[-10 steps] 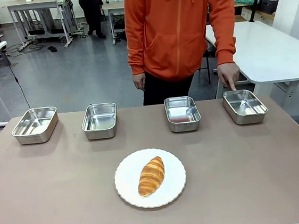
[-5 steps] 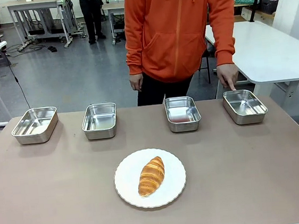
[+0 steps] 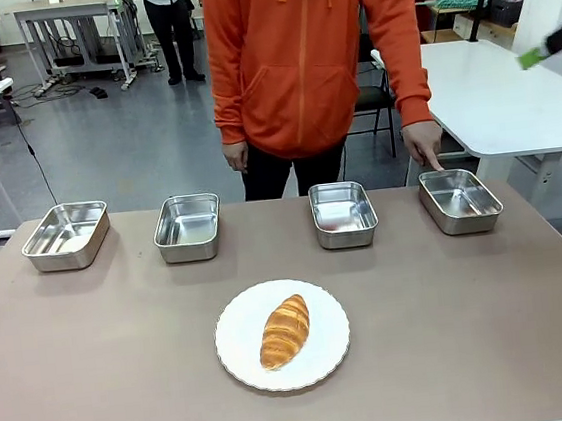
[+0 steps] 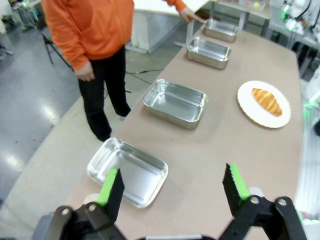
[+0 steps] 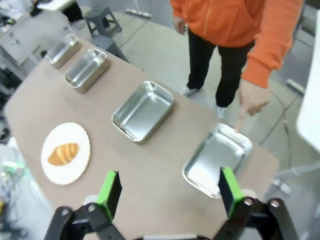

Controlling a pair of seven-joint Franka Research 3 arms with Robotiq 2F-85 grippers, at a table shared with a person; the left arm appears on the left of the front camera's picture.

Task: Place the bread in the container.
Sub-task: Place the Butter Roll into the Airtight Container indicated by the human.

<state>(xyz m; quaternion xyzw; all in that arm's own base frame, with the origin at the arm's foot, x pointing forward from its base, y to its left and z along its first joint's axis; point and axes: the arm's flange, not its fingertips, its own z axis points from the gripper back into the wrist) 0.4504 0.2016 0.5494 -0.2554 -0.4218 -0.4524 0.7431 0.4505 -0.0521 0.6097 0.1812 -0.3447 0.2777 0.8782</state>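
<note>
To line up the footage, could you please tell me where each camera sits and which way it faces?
Front: robot's table edge, facing across the bread toward the person's hand pointing at the container.
Left wrist: above the table's left end, looking along the trays; left gripper open below.
Right wrist: above the container; right gripper open below.
Shared: the bread.

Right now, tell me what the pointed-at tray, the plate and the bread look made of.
The container, the tray the person points at: metal, likely stainless steel; polished walls mirror the surroundings. The plate: matte white, scalloped rim; ceramic, paper or plastic, cannot tell. The bread: baked dough or a replica; glossy golden ridged crust.
</note>
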